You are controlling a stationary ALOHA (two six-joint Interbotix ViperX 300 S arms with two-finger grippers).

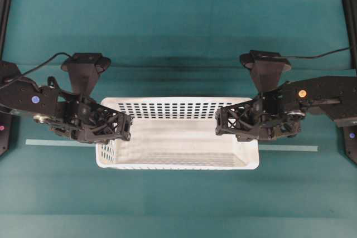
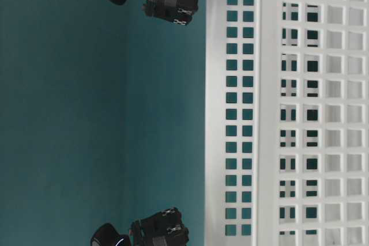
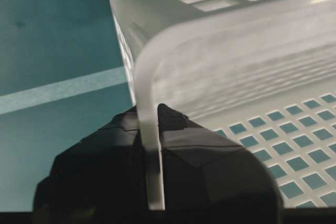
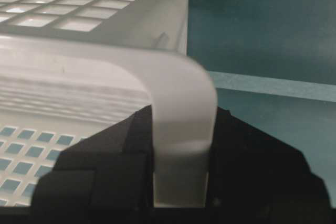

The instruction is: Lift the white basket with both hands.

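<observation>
White plastic basket [image 1: 177, 137] is held level between the two arms, its long axis running from one gripper to the other. The left gripper [image 1: 124, 129] is clamped on the left short rim, the right gripper [image 1: 222, 122] on the right rim. The green desk [image 1: 178, 32] lies beneath.

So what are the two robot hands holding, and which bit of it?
The large white plastic basket: the left gripper pinches its left end rim, the right gripper its right end rim.
</observation>
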